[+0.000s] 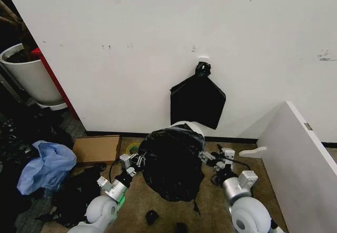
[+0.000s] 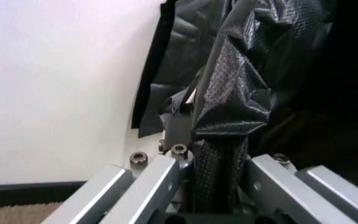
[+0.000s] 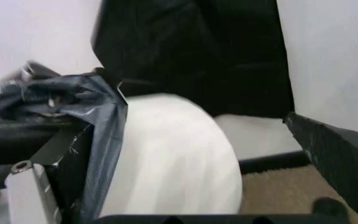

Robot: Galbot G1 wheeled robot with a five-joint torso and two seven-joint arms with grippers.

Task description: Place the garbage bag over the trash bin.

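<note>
The left gripper (image 2: 219, 154) has its fingers closed on a bunched fold of the garbage bag (image 1: 169, 162), the crinkled black film rising from between the two metal fingers toward the wall. The right gripper (image 1: 210, 158) sits at the opposite edge of the bag; in its wrist view one dark finger (image 3: 337, 156) stands clear to one side with the bin's wall between the fingers, so it reads as spread open and not pinching the plastic, though the bag's hem lies against its other side. Between the two arms the bag billows over the trash bin (image 3: 173, 158), which stands on the brown carpet near the base of the white wall, its cream rim still showing at the far side. The cover looks partly done: the near side is draped, the far rim is bare. To do this well, the held hem should probably be kept taut and low, drawn outward past the rim before lowering, so the thin film does not slip inside.
</note>
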